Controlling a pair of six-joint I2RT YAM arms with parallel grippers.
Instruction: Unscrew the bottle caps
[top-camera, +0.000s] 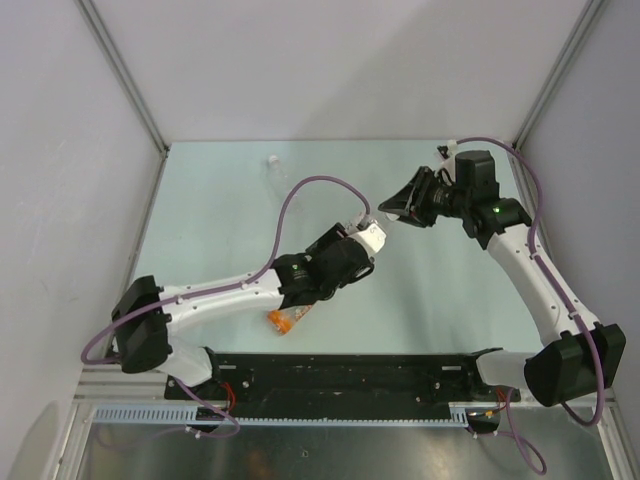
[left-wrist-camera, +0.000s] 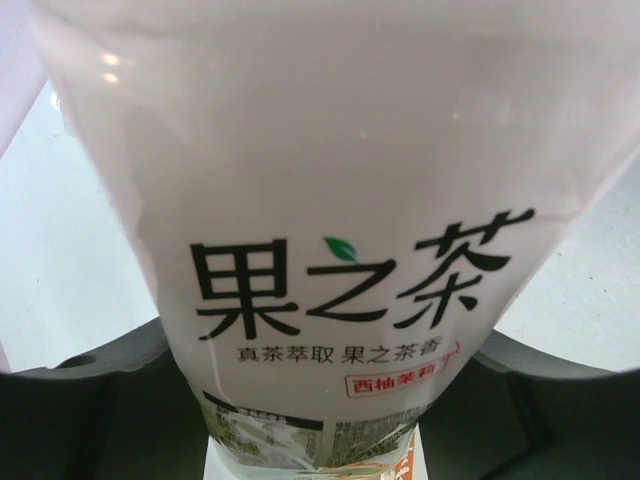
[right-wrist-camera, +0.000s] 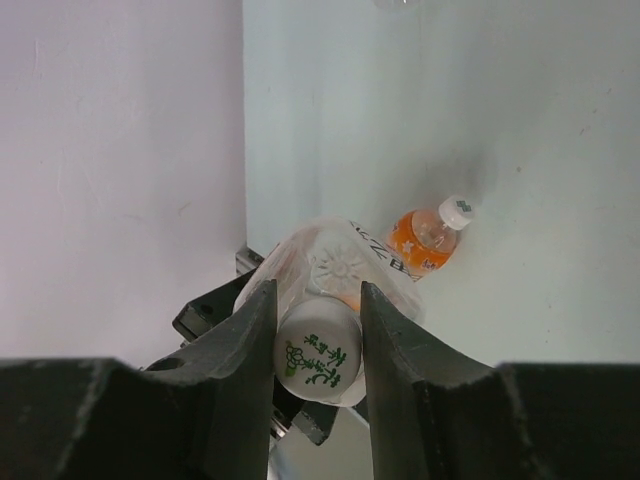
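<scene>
Three bottles on view. Labelled bottle (top-camera: 372, 237) at centre of top view: left gripper (top-camera: 362, 245) jaws clamped on body, right gripper (right-wrist-camera: 317, 318) jaws clamped on its white cap (right-wrist-camera: 318, 365). Orange bottle (top-camera: 285, 318) lying lower centre, beneath left arm. Clear bottle (top-camera: 273, 170) upper centre, well apart.

Counter (top-camera: 230, 220): pale mint green. Tea bottle (left-wrist-camera: 340, 150): white label w/ bold black characters, small green leaf, red-framed box w/ red text, green and orange print at bottom. Tea-bottle cap (right-wrist-camera: 318, 362): white w/ green print. Orange bottle (right-wrist-camera: 420, 245): orange body, white star. Orange-bottle cap (right-wrist-camera: 458, 211): white, small dark mark. Clear bottle (top-camera: 273, 168): colourless. Right fingers (right-wrist-camera: 250, 350): matte black. Left arm (top-camera: 220, 295), right arm (top-camera: 545, 280): white links, black joints. Cables (top-camera: 285, 215): purple.
</scene>
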